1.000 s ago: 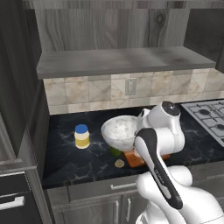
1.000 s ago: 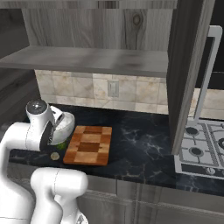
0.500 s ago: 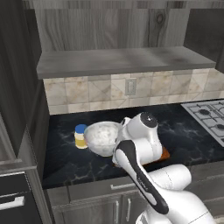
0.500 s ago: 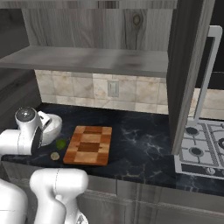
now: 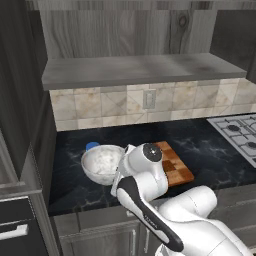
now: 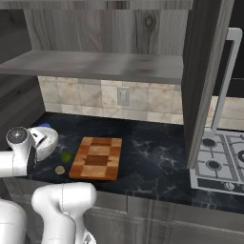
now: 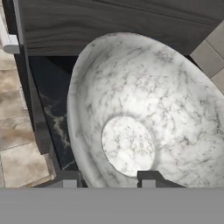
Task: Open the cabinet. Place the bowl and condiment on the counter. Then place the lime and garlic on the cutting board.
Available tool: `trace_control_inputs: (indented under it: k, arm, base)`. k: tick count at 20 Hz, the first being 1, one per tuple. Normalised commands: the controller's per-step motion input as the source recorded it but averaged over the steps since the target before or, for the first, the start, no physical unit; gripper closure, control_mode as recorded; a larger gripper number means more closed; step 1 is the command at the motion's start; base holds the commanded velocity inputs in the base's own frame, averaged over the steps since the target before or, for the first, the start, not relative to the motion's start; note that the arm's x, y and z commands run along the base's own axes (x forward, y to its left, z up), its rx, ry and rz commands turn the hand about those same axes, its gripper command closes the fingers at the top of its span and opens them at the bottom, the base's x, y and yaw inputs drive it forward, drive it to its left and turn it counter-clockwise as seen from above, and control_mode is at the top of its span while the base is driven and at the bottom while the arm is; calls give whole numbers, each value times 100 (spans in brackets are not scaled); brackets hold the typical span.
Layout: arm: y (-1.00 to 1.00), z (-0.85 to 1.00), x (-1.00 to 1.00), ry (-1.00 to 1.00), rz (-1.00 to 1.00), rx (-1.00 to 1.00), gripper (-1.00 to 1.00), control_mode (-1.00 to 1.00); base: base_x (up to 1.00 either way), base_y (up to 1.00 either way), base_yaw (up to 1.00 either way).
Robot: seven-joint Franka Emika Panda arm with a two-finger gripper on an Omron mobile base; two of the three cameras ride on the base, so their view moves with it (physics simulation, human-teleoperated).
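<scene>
While the claw (image 7: 108,178) grips the rim of the bowl (image 7: 148,113), one finger (image 7: 148,178) sits inside the wall and the other outside it, as the hand view shows. From the left base view the bowl (image 5: 103,164) hangs tilted just left of the wrist, over the worktop (image 5: 210,150). Behind the bowl, the blue lid of the condiment (image 5: 92,146) peeks over its far rim. To the claw's right lies the board (image 6: 96,157); between claw and board sit the lime (image 6: 66,156) and, nearer the worktop's front edge, the garlic (image 6: 59,169), both on the worktop beside the board. Above, the cabinet (image 6: 202,81) stands open, its shelf (image 6: 95,66) bare. No brand, label or writing can be read on anything.
</scene>
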Motion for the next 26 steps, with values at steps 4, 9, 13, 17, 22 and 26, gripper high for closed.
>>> trace_control_inputs:
  k: [4, 9, 13, 17, 22, 26]
  arm:
    - [1, 0, 0, 0, 0, -1, 100, -100]
    - [8, -11, 0, 0, 0, -4, 100, -100]
    - [13, -24, 1, 0, 0, -3, 100, -100]
    - [19, -21, 14, 0, 0, -3, 100, -100]
    - [19, -17, 32, -1, 0, 0, 100, -100]
    - [20, -17, 40, 0, -1, 0, 100, -100]
  base:
    - [0, 0, 0]
    - [0, 0, 0]
    - [0, 0, 0]
    - [0, 0, 0]
    - [0, 0, 0]
    - [0, 0, 0]
